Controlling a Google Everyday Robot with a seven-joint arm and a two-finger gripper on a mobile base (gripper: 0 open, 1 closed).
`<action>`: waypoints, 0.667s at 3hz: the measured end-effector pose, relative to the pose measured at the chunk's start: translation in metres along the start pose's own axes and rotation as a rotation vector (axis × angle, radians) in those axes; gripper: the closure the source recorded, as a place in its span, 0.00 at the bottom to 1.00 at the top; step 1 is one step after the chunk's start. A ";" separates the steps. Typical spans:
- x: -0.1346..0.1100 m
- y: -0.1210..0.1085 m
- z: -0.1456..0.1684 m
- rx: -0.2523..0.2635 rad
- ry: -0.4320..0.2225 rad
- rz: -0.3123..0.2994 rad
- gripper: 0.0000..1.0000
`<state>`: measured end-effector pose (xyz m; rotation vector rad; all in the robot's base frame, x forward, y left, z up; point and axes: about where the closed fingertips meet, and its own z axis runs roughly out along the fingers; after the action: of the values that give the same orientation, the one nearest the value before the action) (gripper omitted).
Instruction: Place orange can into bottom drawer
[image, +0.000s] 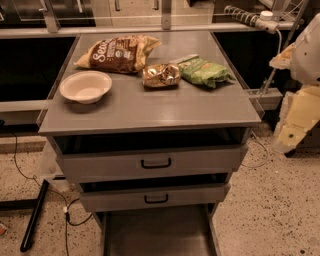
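The orange can (161, 75) is a small gold-and-brown drink can lying on its side on the grey cabinet top (165, 107), near its back middle. The bottom drawer (156, 232) is pulled out at the foot of the cabinet, its flat grey floor bare. My gripper (289, 131) hangs at the right edge of the view, beside the cabinet's right front corner and off the top, well to the right of the orange can. It holds nothing that I can see.
A large brown-and-yellow chip bag (119, 53) lies at the back left, a green bag (204, 71) right of the can, a white bowl (85, 86) at the left. Two upper drawers with black handles (155, 163) stand slightly ajar. Cables and a black bar (34, 216) lie on the floor at left.
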<state>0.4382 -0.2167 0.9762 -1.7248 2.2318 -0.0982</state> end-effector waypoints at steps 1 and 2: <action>-0.001 -0.002 -0.001 0.006 -0.006 -0.004 0.00; -0.009 -0.027 0.008 0.001 -0.047 -0.015 0.00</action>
<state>0.4678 -0.2142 0.9767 -1.7253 2.1857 -0.0616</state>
